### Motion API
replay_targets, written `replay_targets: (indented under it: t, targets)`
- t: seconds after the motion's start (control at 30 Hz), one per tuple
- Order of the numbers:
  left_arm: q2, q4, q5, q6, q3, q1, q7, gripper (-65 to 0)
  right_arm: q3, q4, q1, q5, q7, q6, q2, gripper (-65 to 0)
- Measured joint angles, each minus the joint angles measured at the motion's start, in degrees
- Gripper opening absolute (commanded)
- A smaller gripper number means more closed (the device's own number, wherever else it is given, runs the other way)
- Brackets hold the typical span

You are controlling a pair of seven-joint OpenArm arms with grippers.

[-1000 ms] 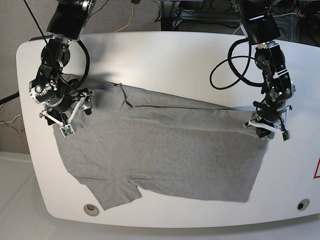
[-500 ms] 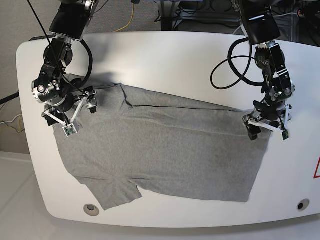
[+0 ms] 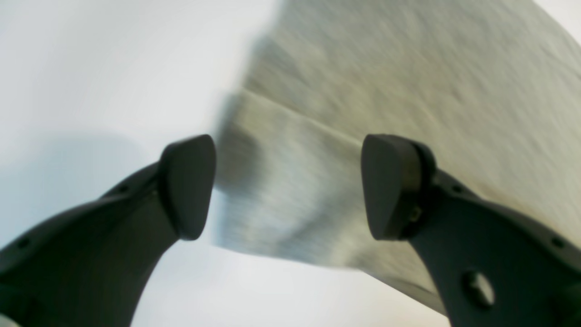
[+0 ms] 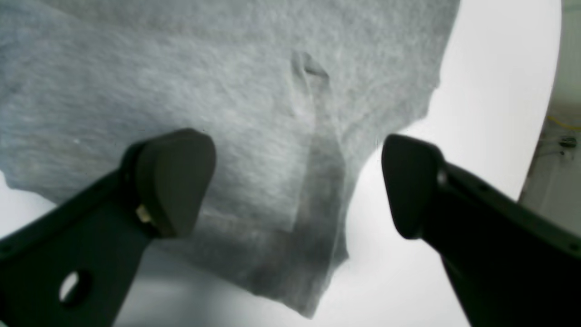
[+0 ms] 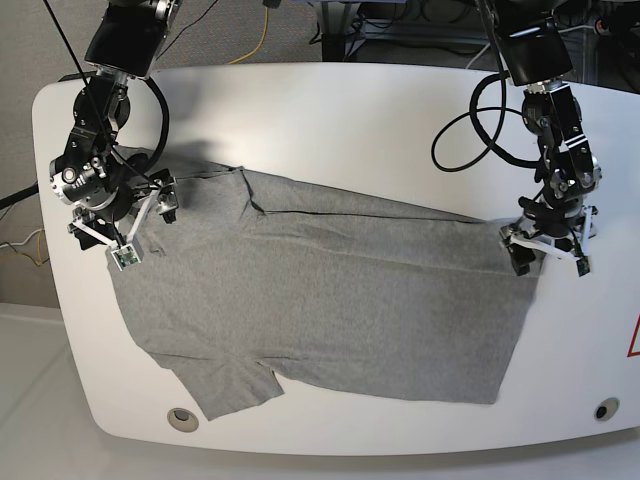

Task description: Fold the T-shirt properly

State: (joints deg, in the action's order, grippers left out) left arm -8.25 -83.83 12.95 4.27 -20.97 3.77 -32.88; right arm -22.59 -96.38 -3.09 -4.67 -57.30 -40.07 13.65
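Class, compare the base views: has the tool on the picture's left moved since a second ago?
Yes. The right tool has drifted slightly up and left, away from the T-shirt's corner toward the table's left rim.

T-shirt [image 3: 363,113]: blurring in the left wrist view, weave unreadable. Its collar is hiding beneath folded cloth. Table [image 5: 330,110]: right edge is running off the base view.

place: robotics lab
bench: white table [image 5: 330,110] with rounded corners, grommet holes [image 5: 181,418]
rig: two arms over the table
floor: grey carpet [image 5: 230,30], loose yellow cable [image 5: 262,35], metal frames behind
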Motion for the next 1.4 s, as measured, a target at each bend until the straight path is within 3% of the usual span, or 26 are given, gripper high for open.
replay_targets:
  t: [0.27, 0.63, 0.83, 1.2, 1.4]
  targets:
    - [0.3, 0.0, -2.7, 0.1, 0.1, -0.7, -0.4, -17.0, -4.2, 0.0, 1.1, 0.0, 0.0, 0.0, -0.3, -7.7]
    - [0.2, 0.0, -2.7, 0.0, 0.0, -0.8, -0.3, -17.0, -4.2, 0.1, 3.3, 0.0, 1.0, 0.0, -0.2, -7.7]
    - [0.2, 0.0, -2.6, -4.8, -0.1, -1.3, 0.0, -17.0, -4.2, 0.2, 4.2, 0.1, 1.8, 0.0, -0.2, -7.7]
    - [0.0, 2.1, -2.6, -4.9, -1.9, -1.2, 0.1, -16.9, -4.2, 0.1, 4.6, 0.0, 1.8, 0.0, -0.2, -7.7]
    - [0.0, 7.7, -2.6, -4.9, -1.9, 0.4, 5.9, -16.9, -4.2, 0.1, 4.6, 0.0, 1.8, 0.0, -0.2, -7.8]
